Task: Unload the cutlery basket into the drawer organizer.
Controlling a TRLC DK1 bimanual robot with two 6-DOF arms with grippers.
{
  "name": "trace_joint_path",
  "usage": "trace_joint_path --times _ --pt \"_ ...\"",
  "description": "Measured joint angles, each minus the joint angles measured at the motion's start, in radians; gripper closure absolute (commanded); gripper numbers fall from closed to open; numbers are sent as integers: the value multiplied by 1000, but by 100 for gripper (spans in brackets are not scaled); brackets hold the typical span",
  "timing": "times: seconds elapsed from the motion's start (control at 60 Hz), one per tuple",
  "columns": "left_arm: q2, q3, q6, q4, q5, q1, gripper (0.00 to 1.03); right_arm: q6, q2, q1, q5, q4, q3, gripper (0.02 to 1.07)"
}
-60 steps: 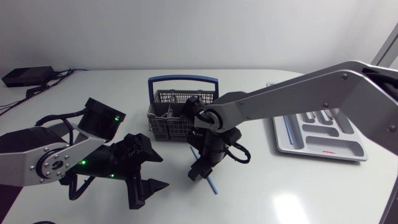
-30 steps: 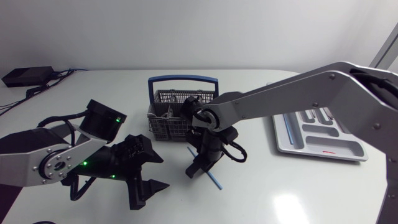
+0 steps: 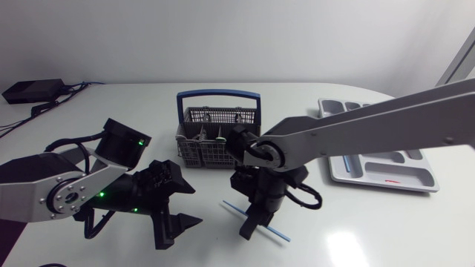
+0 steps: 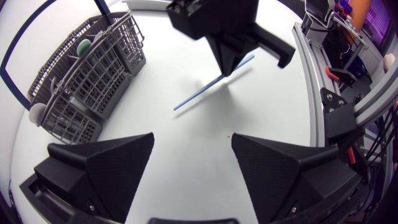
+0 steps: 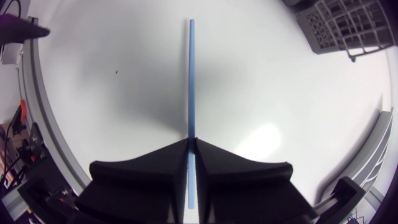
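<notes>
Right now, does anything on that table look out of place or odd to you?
Nothing looks spilled or broken. The only oddity is a thin blue stick poking out of the right end effector over bare table near the cutlery basket, short of the drawer organizer. It is pinched there, not dropped.

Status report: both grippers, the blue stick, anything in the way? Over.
Right gripper: jaws shut on blue stick. Left gripper: jaws open, empty. Basket close by; way to organizer looks free.
</notes>
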Motion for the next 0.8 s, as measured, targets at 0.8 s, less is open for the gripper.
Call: trace_joint_path --times 0.8 --pt "0 3 -2 8 0 0 16 15 -227 -898 -274 64 69 100"
